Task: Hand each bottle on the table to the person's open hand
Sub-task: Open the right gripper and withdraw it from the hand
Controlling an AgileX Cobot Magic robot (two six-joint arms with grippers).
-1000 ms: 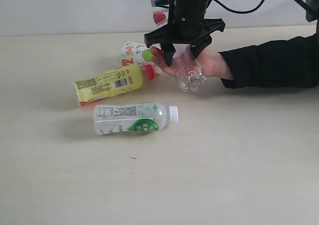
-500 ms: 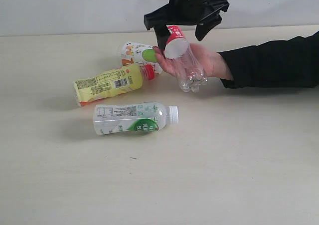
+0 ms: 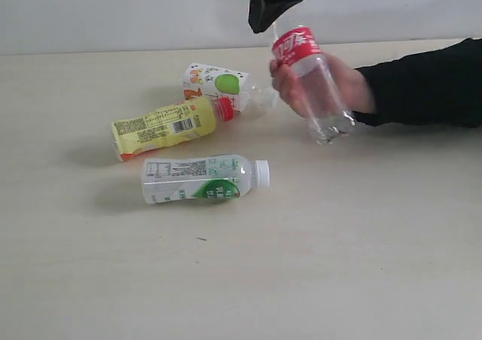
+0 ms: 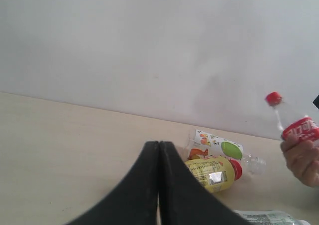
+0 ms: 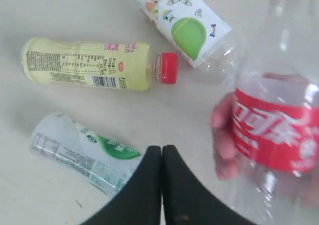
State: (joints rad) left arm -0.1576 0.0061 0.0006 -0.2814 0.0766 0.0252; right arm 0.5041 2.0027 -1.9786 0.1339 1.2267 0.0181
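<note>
The person's hand is closed round the clear bottle with the red label and holds it tilted above the table. Just above it, my right gripper is mostly cut off by the exterior view's top edge. Its wrist view shows the gripper shut and empty, beside the fingers and that bottle. Three bottles lie flat: white with orange-green print, yellow and white-green label. My left gripper is shut, empty and short of the yellow bottle.
The black sleeve lies across the right side of the table. A pale wall runs behind the far edge. Bare tabletop fills the near half, in front of the lying bottles.
My right gripper has let go of the clear bottle, risen and shut. The hand has closed on the bottle and carried it up and to the right.
</note>
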